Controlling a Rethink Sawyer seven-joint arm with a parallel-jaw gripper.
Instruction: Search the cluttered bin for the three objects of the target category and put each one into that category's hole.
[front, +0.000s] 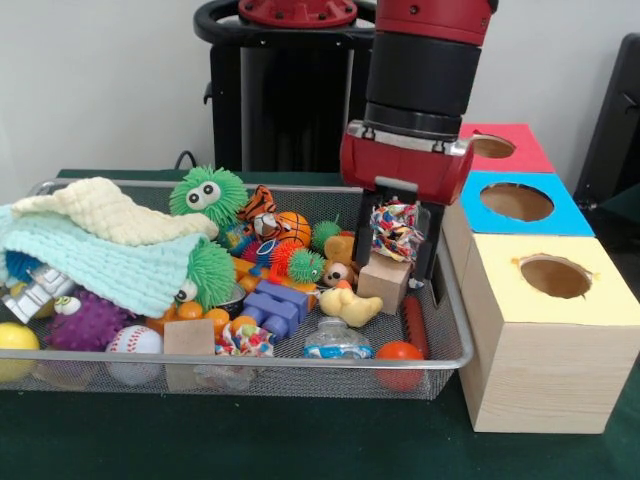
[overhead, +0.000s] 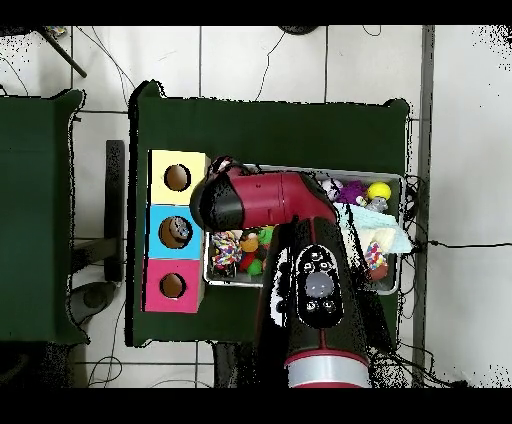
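My gripper (front: 397, 252) hangs over the right end of the wire mesh bin (front: 300, 372), open around a multicoloured knotted rope toy (front: 396, 229) resting on a wooden block (front: 384, 283). To the right of the bin stand three wooden boxes, each with a round hole in its top: yellow (front: 556, 276) nearest, blue (front: 517, 201) in the middle, red (front: 493, 146) farthest. In the overhead view the arm (overhead: 265, 200) covers much of the bin, and the rope toy (overhead: 226, 247) shows beside the blue box (overhead: 175, 231).
The bin is packed with toys: a green fuzzy ball with eyes (front: 207, 196), a tiger (front: 259, 208), a rubber duck (front: 348, 303), a blue brick (front: 275, 305) and a baseball (front: 134, 342). Folded cloths (front: 95, 240) cover its left end.
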